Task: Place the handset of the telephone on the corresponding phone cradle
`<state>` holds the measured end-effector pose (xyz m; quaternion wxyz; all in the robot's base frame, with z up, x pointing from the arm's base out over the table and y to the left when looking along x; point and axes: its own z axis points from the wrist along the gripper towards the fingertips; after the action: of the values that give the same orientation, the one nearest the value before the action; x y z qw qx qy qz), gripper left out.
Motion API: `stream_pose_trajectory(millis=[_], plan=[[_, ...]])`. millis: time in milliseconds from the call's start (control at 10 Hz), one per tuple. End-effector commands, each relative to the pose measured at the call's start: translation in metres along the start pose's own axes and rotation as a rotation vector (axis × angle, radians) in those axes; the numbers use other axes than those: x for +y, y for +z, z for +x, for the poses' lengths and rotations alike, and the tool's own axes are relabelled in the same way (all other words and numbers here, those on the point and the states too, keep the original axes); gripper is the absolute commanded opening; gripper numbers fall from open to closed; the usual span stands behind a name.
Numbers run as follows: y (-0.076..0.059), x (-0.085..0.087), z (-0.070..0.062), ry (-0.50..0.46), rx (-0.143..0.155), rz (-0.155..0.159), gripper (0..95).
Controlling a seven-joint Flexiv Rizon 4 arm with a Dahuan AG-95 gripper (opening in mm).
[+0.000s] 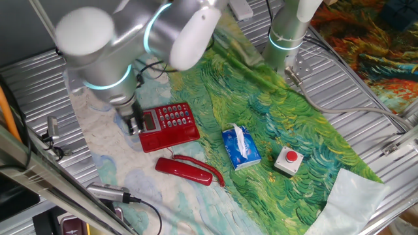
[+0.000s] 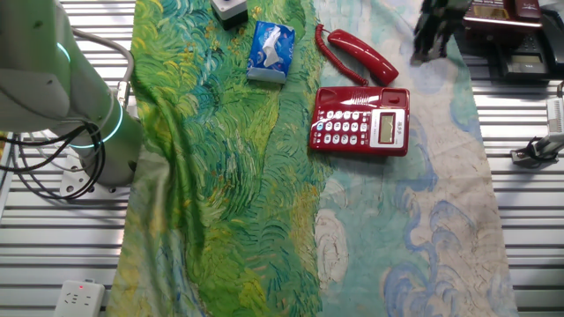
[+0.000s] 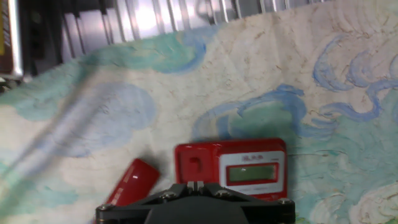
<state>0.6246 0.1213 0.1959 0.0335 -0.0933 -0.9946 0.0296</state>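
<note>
The red telephone [image 1: 171,125] sits on the painted cloth, its keypad and grey display facing up. It also shows in the other fixed view [image 2: 361,121] and the hand view [image 3: 230,168]. The phone cradle [image 1: 171,138] is the empty red strip beside the keypad [image 2: 361,95] [image 3: 196,165]. The red handset [image 1: 186,171] lies on the cloth just beside that strip, apart from the base [image 2: 361,53] [image 3: 132,182]. My gripper [image 1: 134,124] hangs just past the display end of the telephone [image 2: 429,42] [image 3: 196,185]. It is shut and empty.
A blue tissue pack [image 1: 240,147] [image 2: 270,50] lies beyond the phone's keypad end. A small grey box with a red button [image 1: 289,160] sits further along. A second arm's base [image 1: 286,36] [image 2: 88,123] stands at the cloth's edge. Black devices [image 2: 520,44] lie near my gripper.
</note>
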Motion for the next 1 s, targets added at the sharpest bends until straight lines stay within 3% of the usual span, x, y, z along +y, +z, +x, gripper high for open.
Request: stream_pose_trajectory(millis=[100,1000], plan=[[-0.0024,0.003,-0.0023,0.0,0.013,-0.003,0.0],[-0.0088,0.0024,-0.0004,-0.006,0.026,-0.003,0.0]])
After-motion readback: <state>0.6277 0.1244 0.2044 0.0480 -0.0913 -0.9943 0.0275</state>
